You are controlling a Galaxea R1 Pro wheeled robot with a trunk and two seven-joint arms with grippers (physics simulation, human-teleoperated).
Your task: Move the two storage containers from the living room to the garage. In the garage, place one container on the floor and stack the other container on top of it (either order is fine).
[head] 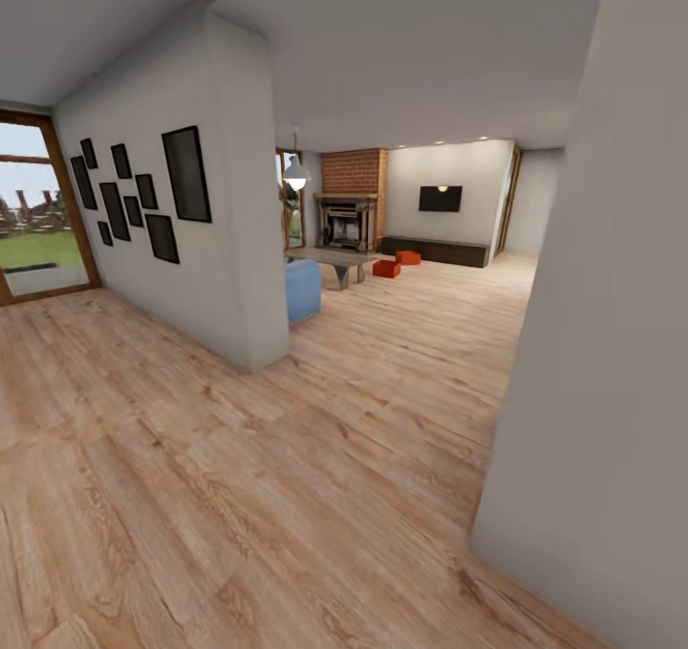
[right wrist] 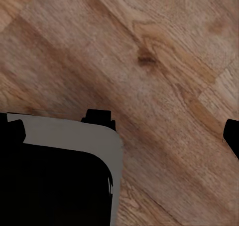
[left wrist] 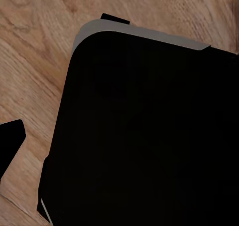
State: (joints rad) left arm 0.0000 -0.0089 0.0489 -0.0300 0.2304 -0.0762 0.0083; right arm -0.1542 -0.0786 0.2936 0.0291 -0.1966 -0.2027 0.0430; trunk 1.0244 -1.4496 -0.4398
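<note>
Wood planks (head: 315,496) fill the near ground of the head view, their grain running away toward the living room; a pale wall (head: 592,343) rises close at the right, and a white partition (head: 182,248) with black frames (head: 186,173) stands at the left, a glass door (head: 38,209) beyond it; far down the room two orange-red boxes (head: 387,268) lie on the planks, one (head: 409,257) just behind and to the right of the other, near each other, in front of a brick fireplace (head: 352,211) and beside a low table (head: 339,262); at this range their long axes and facing cannot be made out; a blue sofa end (head: 302,290) shows by the partition, a lamp (head: 296,175) hangs above, and a dark screen (head: 440,198) sits on the far wall over a long dark bench (head: 435,249); no writing is legible.

Left wrist view: a black body with a grey edge (left wrist: 144,131) lies over the planks (left wrist: 35,61); a dark tip (left wrist: 10,146) pokes in at one side; whether the left pincer is open or closed cannot be told.

Right wrist view: planks (right wrist: 149,66), a black and grey base corner (right wrist: 74,156), and a dark sliver (right wrist: 231,136) at the edge; the right pincer's opening cannot be told; the boxes lie well apart from both pincers, far across the room.
</note>
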